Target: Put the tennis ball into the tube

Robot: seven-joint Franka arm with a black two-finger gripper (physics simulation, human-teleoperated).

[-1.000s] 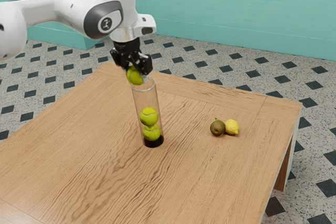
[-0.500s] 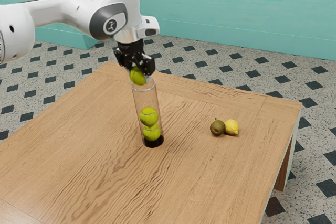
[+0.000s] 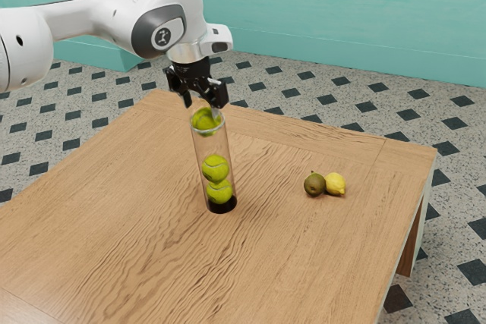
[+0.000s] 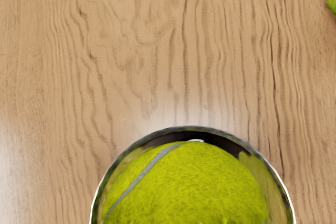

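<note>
My gripper (image 3: pixel 201 104) stands open just above the mouth of the clear tube (image 3: pixel 211 146), its fingers spread apart. Below it, the top tennis ball (image 3: pixel 205 121) is inside the tube's upper end, level with the rim. Two more balls lie stacked near the dark base: an upper one (image 3: pixel 215 168) and a lower one (image 3: pixel 219 191). The tube is upright on the table. Looking down in the wrist view, the tennis ball (image 4: pixel 191 187) sits within the round tube rim (image 4: pixel 107 174).
On the wooden table (image 3: pixel 137 240), a dark green pear (image 3: pixel 314 184) and a yellow lemon (image 3: pixel 335 184) lie side by side, toward the exterior view's right of the tube. The pear (image 4: pixel 332 6) also shows at the wrist view's edge.
My hand shifted slightly toward the exterior view's right, then the fingers opened. The ball they held dropped from above the rim into the tube's top.
</note>
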